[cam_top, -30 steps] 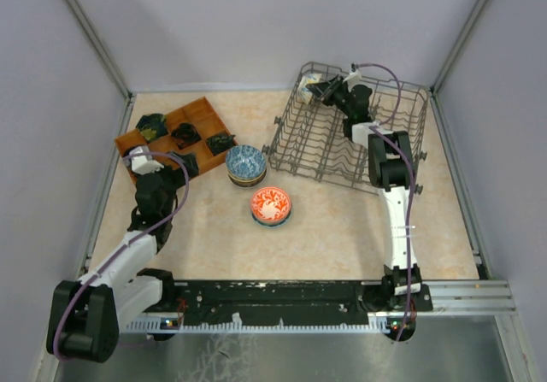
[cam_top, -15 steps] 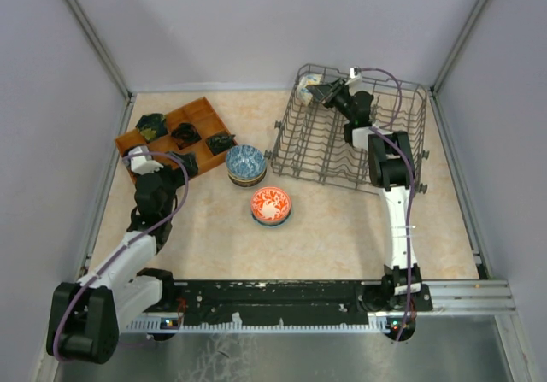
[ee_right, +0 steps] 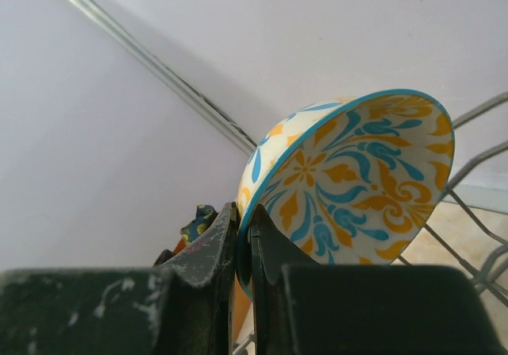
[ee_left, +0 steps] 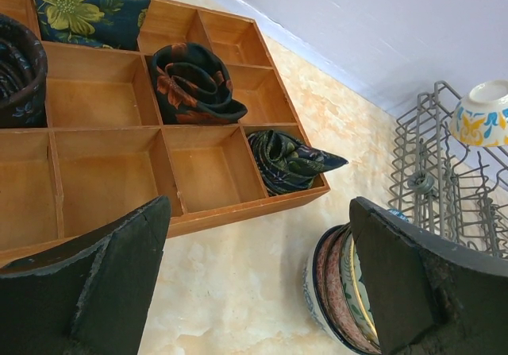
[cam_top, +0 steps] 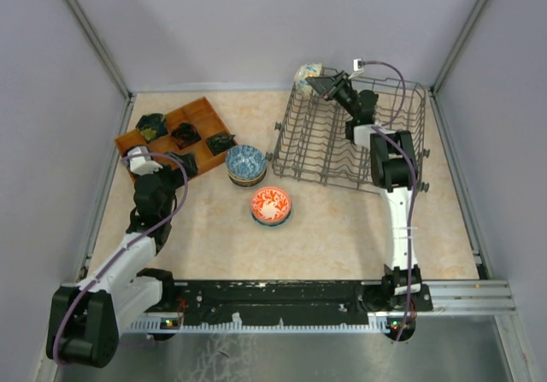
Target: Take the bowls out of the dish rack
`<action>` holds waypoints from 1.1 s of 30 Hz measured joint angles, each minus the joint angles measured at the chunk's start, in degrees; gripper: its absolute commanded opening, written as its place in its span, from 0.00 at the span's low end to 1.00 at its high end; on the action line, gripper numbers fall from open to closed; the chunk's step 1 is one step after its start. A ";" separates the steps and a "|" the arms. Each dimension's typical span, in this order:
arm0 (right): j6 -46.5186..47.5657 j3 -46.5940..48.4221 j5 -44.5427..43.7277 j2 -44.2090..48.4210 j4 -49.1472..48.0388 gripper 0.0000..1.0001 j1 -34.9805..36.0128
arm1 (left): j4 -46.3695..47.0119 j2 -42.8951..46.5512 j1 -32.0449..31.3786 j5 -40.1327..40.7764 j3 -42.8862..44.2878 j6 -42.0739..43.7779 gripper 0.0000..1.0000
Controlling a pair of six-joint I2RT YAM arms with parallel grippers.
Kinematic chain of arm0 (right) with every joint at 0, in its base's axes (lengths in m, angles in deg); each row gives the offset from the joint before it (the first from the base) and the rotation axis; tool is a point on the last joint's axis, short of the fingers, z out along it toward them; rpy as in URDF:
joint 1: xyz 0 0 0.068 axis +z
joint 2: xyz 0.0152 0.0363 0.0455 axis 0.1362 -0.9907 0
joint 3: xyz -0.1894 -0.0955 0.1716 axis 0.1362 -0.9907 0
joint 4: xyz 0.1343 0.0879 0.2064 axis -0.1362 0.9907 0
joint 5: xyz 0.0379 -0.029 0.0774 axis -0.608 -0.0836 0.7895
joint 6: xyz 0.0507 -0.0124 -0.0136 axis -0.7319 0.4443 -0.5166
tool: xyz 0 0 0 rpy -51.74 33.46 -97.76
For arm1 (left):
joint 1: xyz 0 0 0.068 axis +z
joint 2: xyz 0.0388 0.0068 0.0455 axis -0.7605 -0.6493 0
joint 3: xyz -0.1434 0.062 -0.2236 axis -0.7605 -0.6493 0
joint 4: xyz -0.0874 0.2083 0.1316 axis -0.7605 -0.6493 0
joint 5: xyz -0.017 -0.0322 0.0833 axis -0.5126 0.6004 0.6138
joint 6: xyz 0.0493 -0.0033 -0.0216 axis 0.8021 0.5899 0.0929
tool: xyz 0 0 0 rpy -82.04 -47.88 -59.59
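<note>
My right gripper [cam_top: 325, 85] [ee_right: 244, 248] is shut on the rim of an orange-blue swirl bowl [ee_right: 349, 180] [cam_top: 308, 76], holding it just above the far left corner of the grey wire dish rack [cam_top: 325, 155]. The same bowl [ee_left: 482, 115] shows over the rack [ee_left: 432, 164] in the left wrist view. A stack of bowls with a blue-white floral one on top [cam_top: 245, 163] [ee_left: 345, 291] and a red-orange bowl [cam_top: 270, 204] stand on the table left of the rack. My left gripper [cam_top: 145, 161] [ee_left: 258, 279] hangs open beside the wooden tray, holding nothing.
A brown wooden compartment tray [cam_top: 201, 113] [ee_left: 206, 208] at the back left holds several folded dark floral cloths [ee_left: 194, 85]. Grey walls close in the table on three sides.
My right gripper has lifted the orange-blue bowl up and out of the rack's far left corner. The left arm has stayed still.
</note>
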 measured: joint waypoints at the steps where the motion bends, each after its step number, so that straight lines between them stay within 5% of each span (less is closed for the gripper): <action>1: -0.28 -0.37 0.22 0.42 -0.61 0.00 0.00 | -0.07 0.04 0.00 0.00 0.00 0.00 0.99; 10: 0.63 -8.83 3.19 8.98 -3.17 0.00 0.55 | -1.01 1.20 0.00 -0.07 0.00 0.00 0.99; 15: 8.39 -17.62 3.82 20.26 3.43 0.00 2.45 | -3.78 1.81 0.00 -0.68 0.55 0.11 0.99; 21: 27.63 -26.03 -1.40 38.10 24.94 0.00 11.26 | -9.07 3.56 0.00 -2.34 2.97 0.26 0.99; 26: 45.46 -30.42 -14.99 52.26 46.60 0.00 25.20 | -13.90 5.53 0.00 -3.50 5.35 0.57 0.99; 33: 56.48 -34.23 -33.55 63.01 66.38 0.00 40.83 | -20.44 7.82 0.00 -4.76 8.33 0.90 0.99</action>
